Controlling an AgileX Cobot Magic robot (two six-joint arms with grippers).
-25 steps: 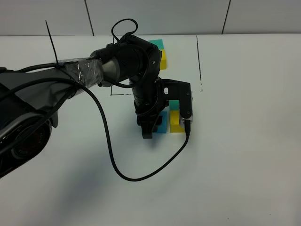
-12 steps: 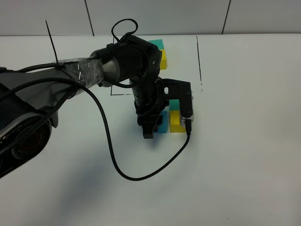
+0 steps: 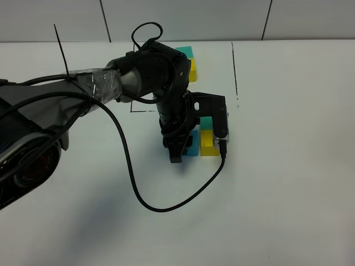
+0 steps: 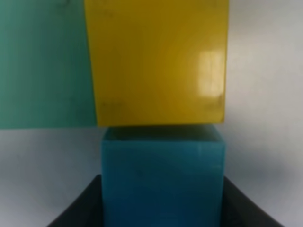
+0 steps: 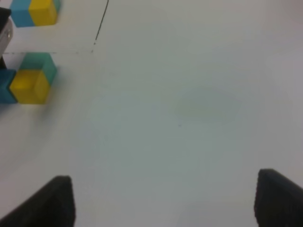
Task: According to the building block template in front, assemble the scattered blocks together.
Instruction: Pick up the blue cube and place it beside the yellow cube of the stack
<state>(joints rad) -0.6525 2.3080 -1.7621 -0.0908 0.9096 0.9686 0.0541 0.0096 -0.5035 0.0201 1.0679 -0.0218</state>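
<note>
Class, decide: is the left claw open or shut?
Shut on the blue block: the left claw has black fingers against both its sides.

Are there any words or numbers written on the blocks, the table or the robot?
None: no words, numbers or signs can be read. The yellow block, blue block and teal block are plain; the table bears only thin black lines; the arm shows no label.

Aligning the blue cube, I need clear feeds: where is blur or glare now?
Left wrist: very close and soft, glare patch on the yellow cube beside the blue cube. Right wrist: blurred throughout. Exterior high: sharp, but the left arm hides most of that cube.
</note>
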